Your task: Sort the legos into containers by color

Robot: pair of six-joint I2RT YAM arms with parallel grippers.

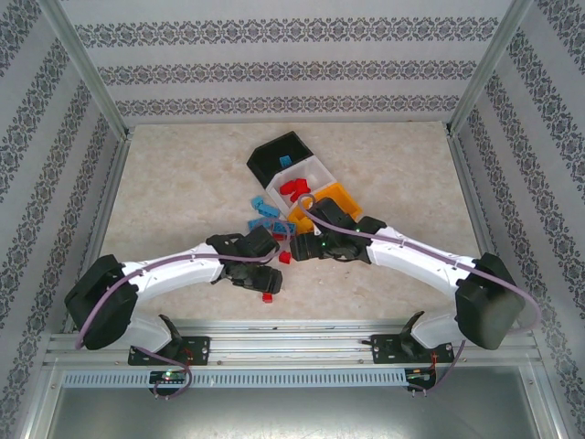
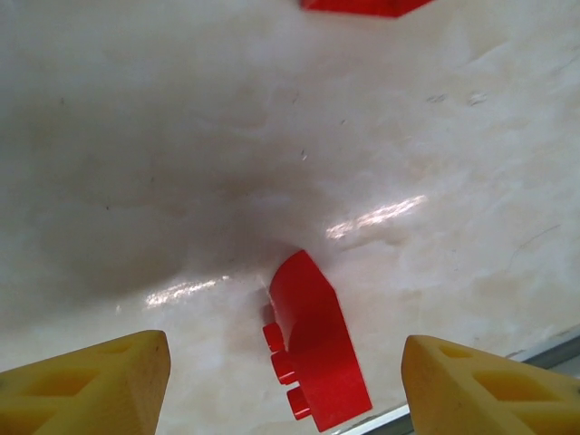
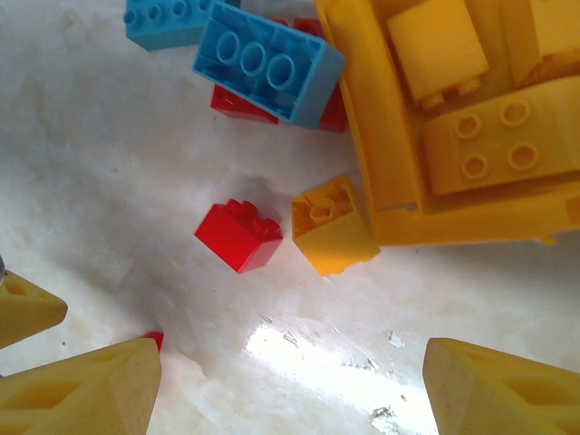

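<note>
My left gripper stands open over the table, and a red lego lies on its side between the yellow fingers, touching neither. In the top view this lego lies near the front edge. My right gripper is open above bare table. Ahead of it lie a red lego and an orange-yellow lego, the latter against the orange-yellow container, which holds several orange-yellow legos. The black container holds a blue lego. The white container holds red legos.
Blue legos lie on red ones left of the orange-yellow container. More blue legos sit in front of the white container. A metal rail runs along the table's front edge. Patterned walls close in both sides.
</note>
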